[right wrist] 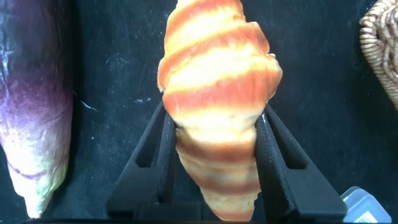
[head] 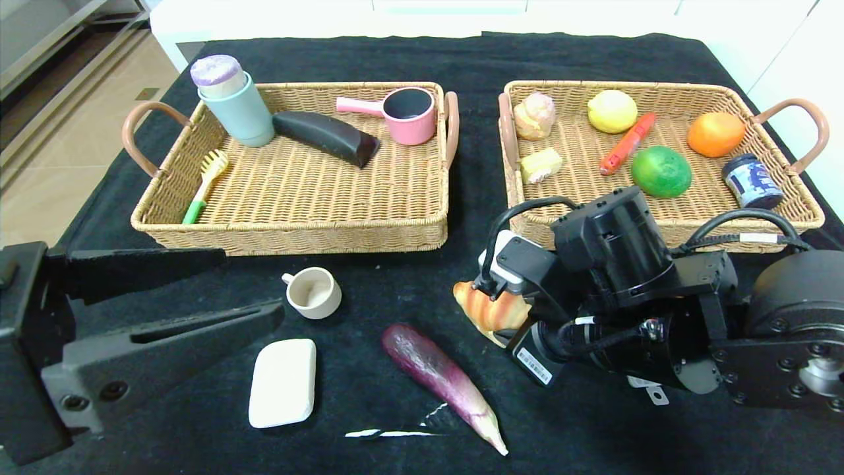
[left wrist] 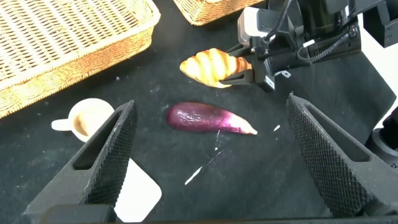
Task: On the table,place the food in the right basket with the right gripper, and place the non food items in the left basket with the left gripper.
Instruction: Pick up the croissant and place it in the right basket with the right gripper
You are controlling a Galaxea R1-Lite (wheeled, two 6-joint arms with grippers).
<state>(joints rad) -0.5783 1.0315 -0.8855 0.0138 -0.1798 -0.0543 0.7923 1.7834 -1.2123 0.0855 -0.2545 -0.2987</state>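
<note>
On the black cloth [head: 369,59], the right gripper [right wrist: 214,155] clamps the croissant [right wrist: 214,93] near the eggplant [head: 438,373]; gripped near one tapered end, it could pivot or slip when lifted. The left gripper [left wrist: 211,165] hangs open.

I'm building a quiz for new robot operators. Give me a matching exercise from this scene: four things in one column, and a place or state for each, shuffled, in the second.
Things:
1. croissant
2. eggplant
3. pink pot
4. lime

Places or states:
A. in the left basket
B. in the right basket
C. between the fingers of the right gripper
D. lying free on the black cloth, near the white soap

Pairs: 1-C, 2-D, 3-A, 4-B
</note>
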